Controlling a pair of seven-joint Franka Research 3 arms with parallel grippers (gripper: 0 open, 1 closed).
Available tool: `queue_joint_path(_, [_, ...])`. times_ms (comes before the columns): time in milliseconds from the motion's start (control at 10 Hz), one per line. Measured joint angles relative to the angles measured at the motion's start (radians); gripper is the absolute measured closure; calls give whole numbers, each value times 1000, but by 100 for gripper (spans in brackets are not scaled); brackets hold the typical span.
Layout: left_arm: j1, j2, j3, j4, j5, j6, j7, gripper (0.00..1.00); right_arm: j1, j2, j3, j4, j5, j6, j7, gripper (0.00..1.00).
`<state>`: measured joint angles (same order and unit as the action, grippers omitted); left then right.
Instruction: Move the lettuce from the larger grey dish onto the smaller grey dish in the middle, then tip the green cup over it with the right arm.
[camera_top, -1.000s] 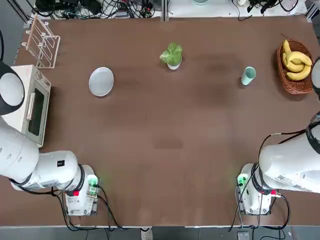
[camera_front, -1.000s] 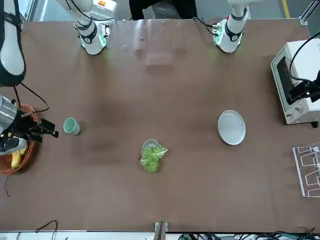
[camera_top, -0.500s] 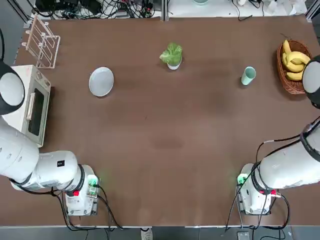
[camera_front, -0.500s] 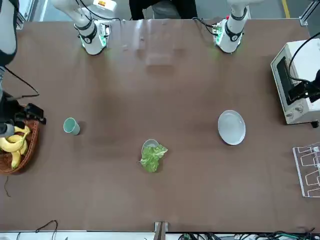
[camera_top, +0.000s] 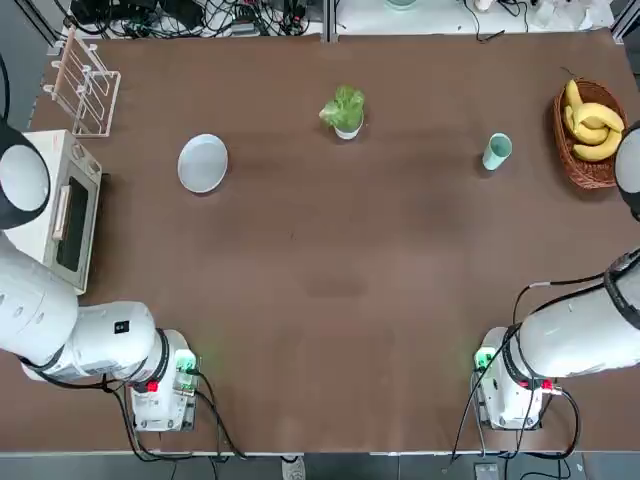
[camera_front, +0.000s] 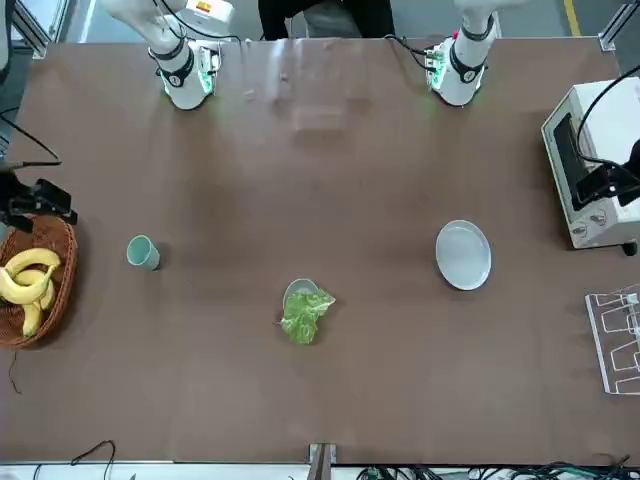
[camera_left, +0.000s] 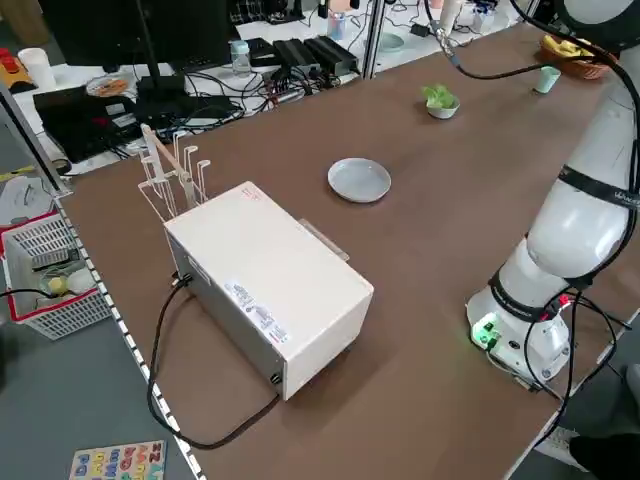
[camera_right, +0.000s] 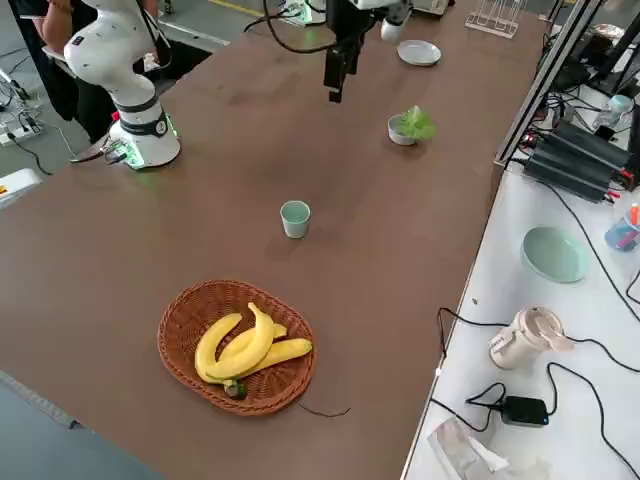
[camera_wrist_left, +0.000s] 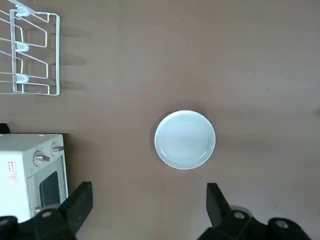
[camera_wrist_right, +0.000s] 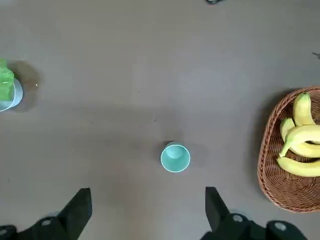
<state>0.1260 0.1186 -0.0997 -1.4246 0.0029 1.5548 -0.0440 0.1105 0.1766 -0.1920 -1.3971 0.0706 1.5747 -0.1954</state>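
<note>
Lettuce (camera_top: 344, 105) sits in the small grey bowl (camera_top: 347, 130), green cup (camera_top: 496, 151) upright, both grippers (camera_wrist_left: 145, 210) (camera_wrist_right: 145, 212) spread wide, empty

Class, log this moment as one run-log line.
lettuce: on small bowl | plate: empty | green cup: upright | both pincers: open, raised

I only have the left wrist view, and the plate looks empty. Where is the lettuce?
Observer: The lettuce sits on the small bowl in the middle of the table.
Operator: And the cup?
Observer: The cup stands upright on the table, between the bowl and a banana basket.
Operator: Right gripper?
Observer: The right gripper is open and empty, hanging high over the cup's side of the table.
</note>
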Motion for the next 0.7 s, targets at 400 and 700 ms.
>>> queue_joint_path(400, [0,0,0,0,0,0,0,0,2,-17,3,-18,-7,8,46,0])
queue_joint_path(700, [0,0,0,0,0,0,0,0,3,-27,4,-23,-8,8,66,0])
